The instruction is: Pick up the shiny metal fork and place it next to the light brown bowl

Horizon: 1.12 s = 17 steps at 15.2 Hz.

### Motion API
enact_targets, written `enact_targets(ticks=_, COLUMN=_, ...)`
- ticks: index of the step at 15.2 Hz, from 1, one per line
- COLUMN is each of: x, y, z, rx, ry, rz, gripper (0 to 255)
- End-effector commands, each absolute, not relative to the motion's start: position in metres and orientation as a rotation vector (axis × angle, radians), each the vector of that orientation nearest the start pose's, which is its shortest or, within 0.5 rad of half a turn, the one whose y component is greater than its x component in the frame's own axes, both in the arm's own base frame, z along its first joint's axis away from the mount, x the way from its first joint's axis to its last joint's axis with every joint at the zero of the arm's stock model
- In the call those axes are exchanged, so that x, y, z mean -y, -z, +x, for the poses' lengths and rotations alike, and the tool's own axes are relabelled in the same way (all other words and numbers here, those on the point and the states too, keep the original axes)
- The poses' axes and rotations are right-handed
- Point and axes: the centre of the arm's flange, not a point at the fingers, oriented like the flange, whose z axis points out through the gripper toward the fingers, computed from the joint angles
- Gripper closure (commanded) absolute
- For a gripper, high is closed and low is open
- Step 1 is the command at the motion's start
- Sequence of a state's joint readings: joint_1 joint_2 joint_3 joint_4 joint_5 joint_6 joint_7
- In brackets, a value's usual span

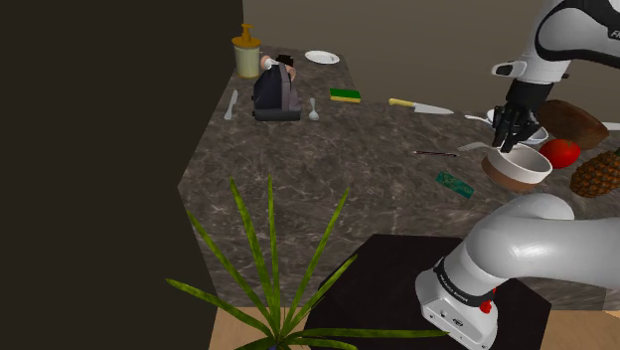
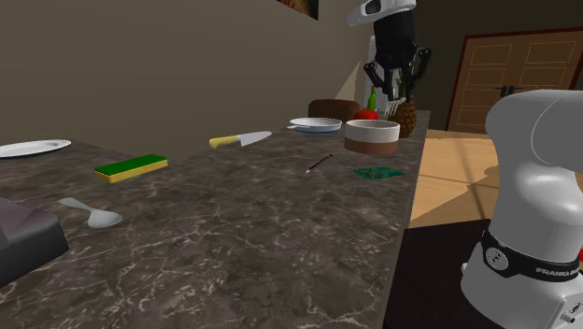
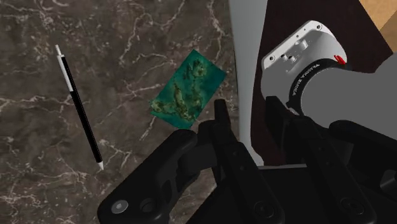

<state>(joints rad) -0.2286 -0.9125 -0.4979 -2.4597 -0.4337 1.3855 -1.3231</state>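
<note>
gripper (image 1: 509,142) is seen over the light brown bowl (image 1: 509,179), fingers closed, fork pinched. the fork (image 1: 473,147) is held above the bowl, toward the shoulder view's left of the fingers, its long axis aimed at the bowl.

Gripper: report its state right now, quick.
Gripper: closed, holding the fork.

The counter (image 1: 338,159) is dark brown with pale marble veining. The bowl (image 2: 372,135) is light brown with a white rim; the sponge (image 2: 131,167) is green over yellow. The card (image 3: 189,93) is mottled green; the pen (image 3: 81,108) is black, white-tipped.
</note>
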Motion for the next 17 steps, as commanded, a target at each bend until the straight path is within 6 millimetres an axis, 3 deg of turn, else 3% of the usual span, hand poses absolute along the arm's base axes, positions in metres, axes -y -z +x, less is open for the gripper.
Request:
enact_targets(ticks=1, x=0.268, y=-0.522, z=0.136, rx=1.141, ry=-0.256, rz=-2.753, gripper=255)
enact_targets(ticks=6, x=0.312, y=-0.522, z=0.077, rx=1.141, ry=-0.256, rz=-2.753, gripper=255)
enact_targets(ticks=17, x=0.312, y=-0.464, z=0.077, rx=1.141, ry=-0.256, rz=-2.753, gripper=255)
